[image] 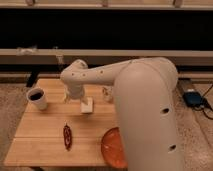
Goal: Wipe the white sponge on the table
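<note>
Pale plank table [45,135], small unmarked cream white sponge [87,106] mid-table, gripper [79,98] just left, open and empty

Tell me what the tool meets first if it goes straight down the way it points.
Probably the white sponge, right below the tool near the middle of the table, with the table top just under it. Whether tool and sponge already touch is unclear.

Speckled floor [12,102], dark wall [100,30] behind.
</note>
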You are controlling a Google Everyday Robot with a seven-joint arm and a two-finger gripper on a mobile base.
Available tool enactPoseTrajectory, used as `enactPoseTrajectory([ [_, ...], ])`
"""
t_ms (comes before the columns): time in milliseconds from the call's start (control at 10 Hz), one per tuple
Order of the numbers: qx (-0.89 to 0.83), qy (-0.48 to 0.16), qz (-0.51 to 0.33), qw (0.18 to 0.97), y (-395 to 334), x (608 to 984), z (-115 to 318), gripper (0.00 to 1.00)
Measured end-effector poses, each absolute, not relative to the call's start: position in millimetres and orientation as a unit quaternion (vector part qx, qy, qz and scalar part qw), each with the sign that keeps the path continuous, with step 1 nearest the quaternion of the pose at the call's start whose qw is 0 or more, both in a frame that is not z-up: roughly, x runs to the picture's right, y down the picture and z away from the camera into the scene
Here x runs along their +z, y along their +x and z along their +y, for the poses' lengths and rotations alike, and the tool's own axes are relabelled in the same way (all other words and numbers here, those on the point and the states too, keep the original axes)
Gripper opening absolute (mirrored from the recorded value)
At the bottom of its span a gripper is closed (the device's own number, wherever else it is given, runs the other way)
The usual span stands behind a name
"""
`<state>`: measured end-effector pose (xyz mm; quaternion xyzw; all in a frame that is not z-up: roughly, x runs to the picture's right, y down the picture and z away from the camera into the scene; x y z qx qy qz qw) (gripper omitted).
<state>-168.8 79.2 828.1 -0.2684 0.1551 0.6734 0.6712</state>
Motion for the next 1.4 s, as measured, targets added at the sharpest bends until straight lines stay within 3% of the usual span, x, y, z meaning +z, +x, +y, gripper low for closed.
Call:
enactPoseTrajectory([
  [1300,0.659,-0.280,0.237,0.656,-118.6,891.9,112.9,0.80],
  [1400,0.657,-0.282,0.241,0.656,-117.3,896.0,114.5,0.76],
])
